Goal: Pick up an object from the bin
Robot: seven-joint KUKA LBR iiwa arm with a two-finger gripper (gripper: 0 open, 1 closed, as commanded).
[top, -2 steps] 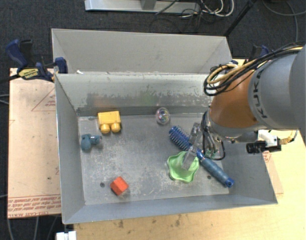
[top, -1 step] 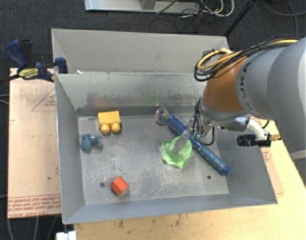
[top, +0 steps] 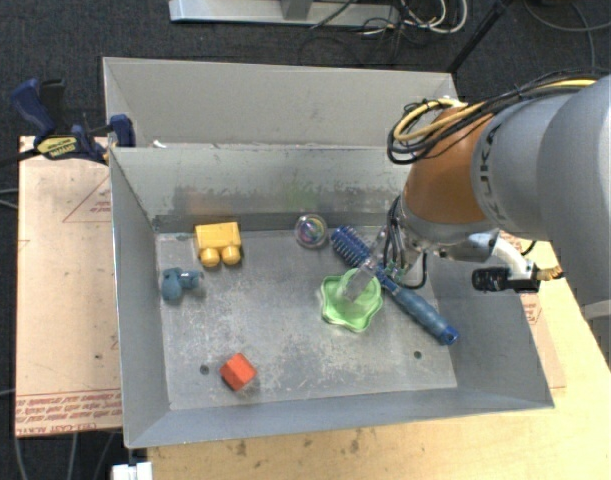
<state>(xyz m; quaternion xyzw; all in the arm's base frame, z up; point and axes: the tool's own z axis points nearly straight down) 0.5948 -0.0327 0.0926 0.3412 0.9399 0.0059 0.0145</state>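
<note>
bin (top: 285, 340) | yellow block (top: 218, 243) | orange cube (top: 238, 371) | blue brush (top: 422, 315) | green dish (top: 340, 311), perhaps | glassy ball (top: 311, 231) | bluish figure (top: 178, 283)

Blue brush (top: 425, 318): midsection hidden under the wrist (top: 440, 193) (bristle head and handle emerge either side). Arm (top: 555, 158): upper links cut off at the right edge.
</note>
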